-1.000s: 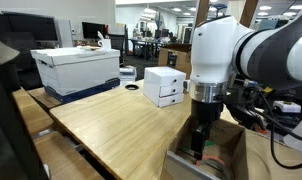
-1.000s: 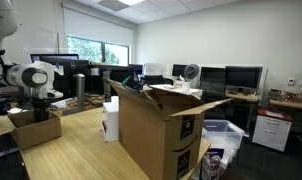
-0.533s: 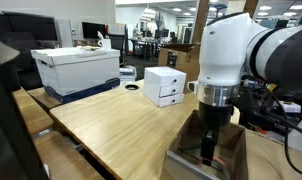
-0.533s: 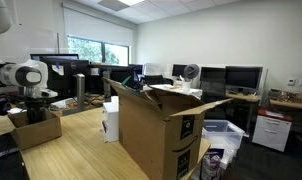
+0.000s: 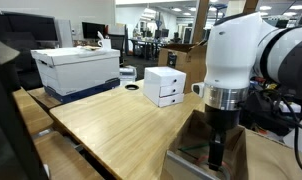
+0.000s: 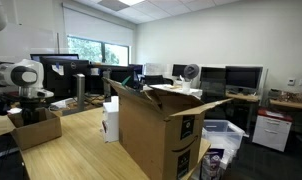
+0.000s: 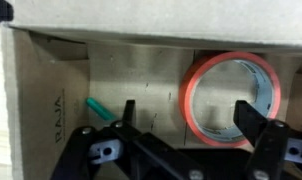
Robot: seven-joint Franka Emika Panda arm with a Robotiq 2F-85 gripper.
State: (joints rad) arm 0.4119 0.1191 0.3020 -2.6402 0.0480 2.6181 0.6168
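Pincer [image 7: 186, 118], jaws wide apart & holding nothing, hangs low inside open cardboard box [image 7: 41, 110] on wooden table [image 5: 121, 120], over orange-rimmed tape roll [image 7: 195, 100] lying flat on box floor, teal pen [image 7: 99, 108] nearby: approach looks done, grasp not yet.

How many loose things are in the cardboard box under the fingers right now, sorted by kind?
tape roll: 1
green pen: 1
Total: 2
Both lie apart on the floor of the cardboard box, with the fingers open above them and holding nothing.
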